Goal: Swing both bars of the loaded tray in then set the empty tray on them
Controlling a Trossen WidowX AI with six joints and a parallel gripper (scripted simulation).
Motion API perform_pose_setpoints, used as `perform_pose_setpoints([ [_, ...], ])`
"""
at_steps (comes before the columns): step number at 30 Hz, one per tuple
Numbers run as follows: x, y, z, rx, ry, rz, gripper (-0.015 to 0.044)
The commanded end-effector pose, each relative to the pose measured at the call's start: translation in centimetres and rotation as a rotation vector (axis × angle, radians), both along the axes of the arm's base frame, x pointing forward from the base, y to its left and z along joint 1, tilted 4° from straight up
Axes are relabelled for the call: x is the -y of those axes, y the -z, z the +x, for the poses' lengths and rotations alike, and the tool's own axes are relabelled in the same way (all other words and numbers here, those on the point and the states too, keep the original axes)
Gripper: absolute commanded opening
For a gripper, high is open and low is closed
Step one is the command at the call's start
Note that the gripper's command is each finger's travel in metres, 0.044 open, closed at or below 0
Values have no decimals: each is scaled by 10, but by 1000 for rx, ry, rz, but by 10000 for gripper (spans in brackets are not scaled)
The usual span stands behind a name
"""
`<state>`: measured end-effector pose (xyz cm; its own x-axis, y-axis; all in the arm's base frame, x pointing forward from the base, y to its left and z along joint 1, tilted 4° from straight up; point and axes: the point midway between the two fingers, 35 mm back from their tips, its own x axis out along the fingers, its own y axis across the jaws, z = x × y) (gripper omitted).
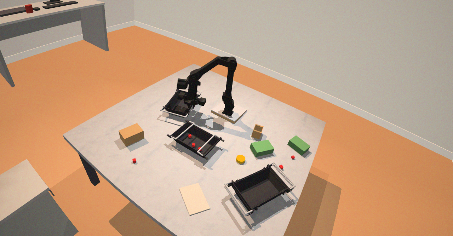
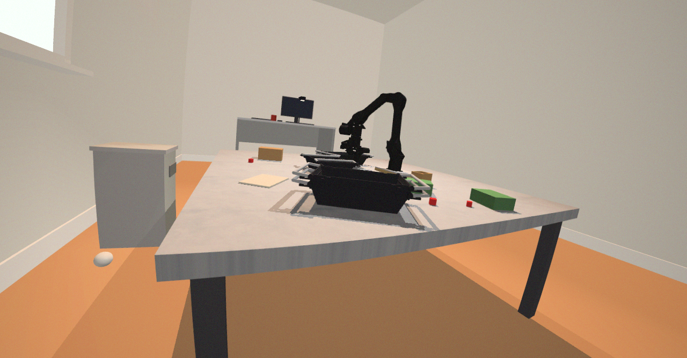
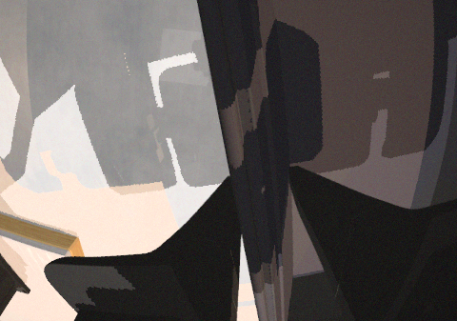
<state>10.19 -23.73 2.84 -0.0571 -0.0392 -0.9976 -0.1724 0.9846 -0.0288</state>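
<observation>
The loaded black tray (image 1: 187,147) stands mid-table with several small red blocks (image 1: 193,144) inside. Its two wire bars, the left bar (image 1: 184,131) and the right bar (image 1: 207,144), lie across its top. The empty black tray (image 1: 172,104) (image 3: 376,40) stands behind it, near the table's back corner, with its bars swung outward. My gripper (image 1: 191,105) (image 2: 356,159) (image 3: 263,179) points down over the empty tray's near side wall. One finger is outside the wall and one inside. It is shut on that wall; the tray appears to rest on the table. The lowest fingertip parts are hidden in the top and exterior views.
A bigger empty black tray (image 1: 258,191) (image 2: 357,190) stands front right. Also there are an orange box (image 1: 130,134), green blocks (image 1: 262,148) (image 1: 298,144), a yellow disc (image 1: 240,159), a small brown piece (image 1: 257,131), a cream plate (image 1: 194,199) and loose red cubes (image 1: 134,160) (image 1: 292,157).
</observation>
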Motion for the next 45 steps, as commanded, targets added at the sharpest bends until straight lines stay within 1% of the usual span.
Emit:
perform_pose_setpoints([
  [1, -2, 0, 0, -2, -5, 8, 103],
  [12, -2, -1, 0, -2, -5, 8, 29],
  [17, 0, -17, 2, -1, -5, 8, 0],
  [28, -3, -76, 4, -1, -5, 8, 0],
  [36, 0, -85, 6, -1, -6, 7, 0],
  [45, 19, -110, 16, 1, -7, 4, 0],
])
